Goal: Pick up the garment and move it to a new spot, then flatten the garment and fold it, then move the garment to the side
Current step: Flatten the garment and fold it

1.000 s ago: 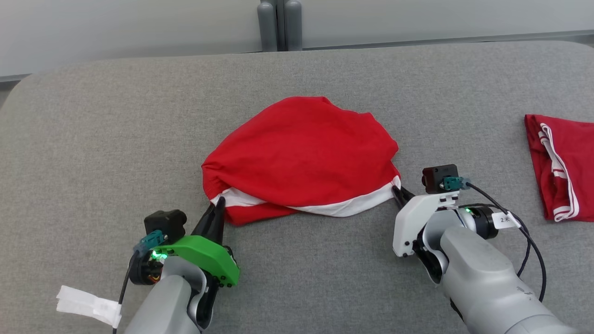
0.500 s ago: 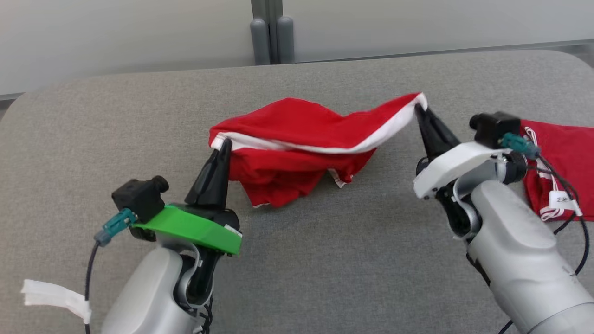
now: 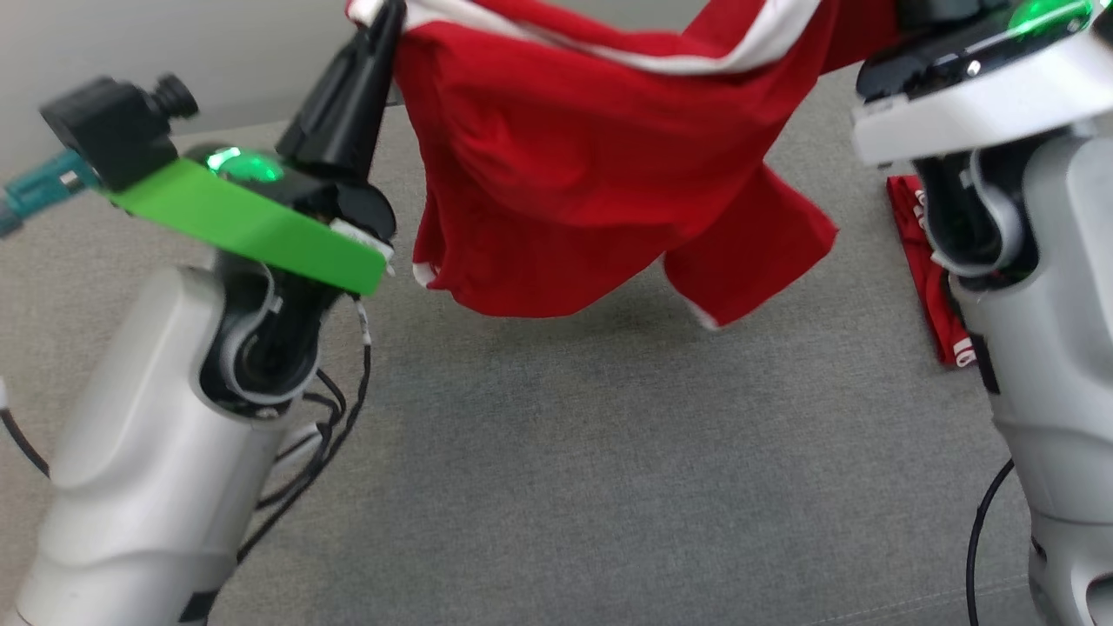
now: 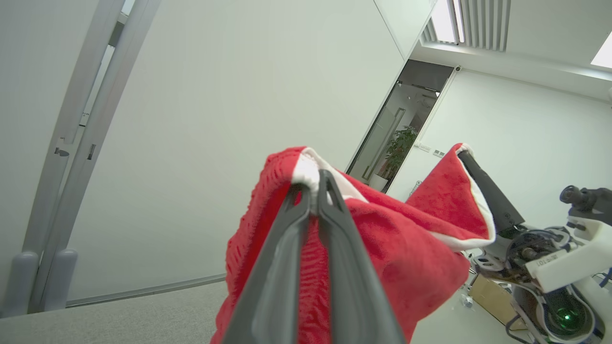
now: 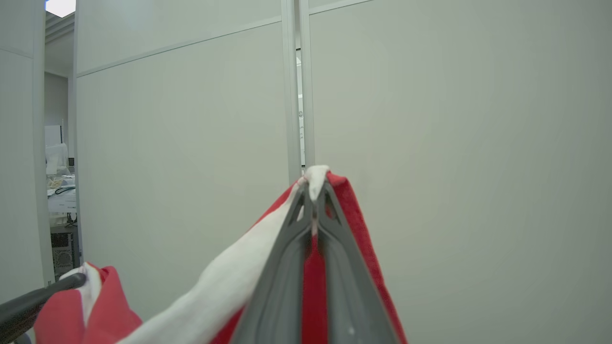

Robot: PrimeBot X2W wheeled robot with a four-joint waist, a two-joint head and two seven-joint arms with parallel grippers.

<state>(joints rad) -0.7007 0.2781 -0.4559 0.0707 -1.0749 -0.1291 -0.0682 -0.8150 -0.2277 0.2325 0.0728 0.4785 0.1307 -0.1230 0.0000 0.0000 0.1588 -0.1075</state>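
Observation:
The garment [image 3: 565,174] is red with a white waistband and hangs in the air above the grey table [image 3: 565,452], its two leg ends dangling clear of the surface. My left gripper [image 3: 387,17] is shut on one end of the white band, and the left wrist view shows the cloth [image 4: 397,248] pinched at the left gripper [image 4: 313,188] tips. My right gripper [image 5: 313,184] is shut on the other end of the band. The right gripper [image 4: 466,155] also stands raised in the left wrist view. The band sags between the two.
A second red garment [image 3: 922,252] with white stripes lies on the table at the right, partly behind my right arm [image 3: 1026,348]. A pale partition wall [image 5: 430,143] stands beyond the table. Black cables [image 3: 322,435] trail under my left arm.
Both grippers have risen with the garment, lifting it off the table until it hangs free. The head view has shifted a little.

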